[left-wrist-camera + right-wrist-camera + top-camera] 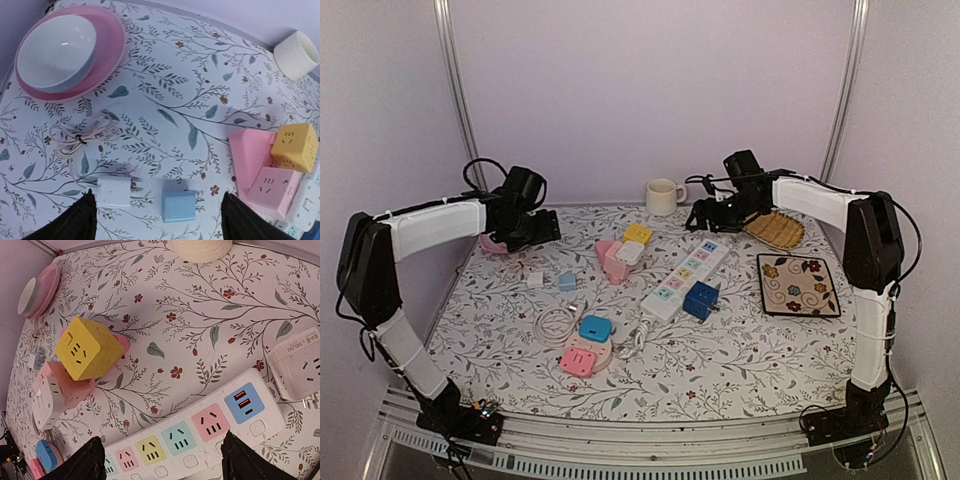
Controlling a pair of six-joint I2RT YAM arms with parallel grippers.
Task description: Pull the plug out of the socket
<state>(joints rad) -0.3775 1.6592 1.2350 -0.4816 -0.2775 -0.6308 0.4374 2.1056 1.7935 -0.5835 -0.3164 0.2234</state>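
The right claw (164,439) hangs just above the table with its two black fingers spread wide, and nothing is between them. Right under it lies the long white strip (274,410), with its row of pink, yellow and green holes and a blue one at the end. Just past that end sits the white plug (299,367). It is off the strip, and its bare metal pins poke out at the bottom. So I think the pulling is done for this one, and this is the moment where the claw is open and the plug lies free.

The left claw (157,200) is spread wide too and holds nothing. Below it lie a small white plug (114,191) on a thin cord and a light blue cube (178,206), close together but not touching.

Farther along the strip a dark blue block (701,298) sits tight against its side. I cannot tell if it is pushed in. If it is, I think a claw would have to come down, pinch its two sides and pull straight away, while the other claw holds the strip so it does not slide.

A yellow cube (89,347) rests on a pink block (72,389).

The white plug says "DELIXI". The little marks next to that word are too small to read.
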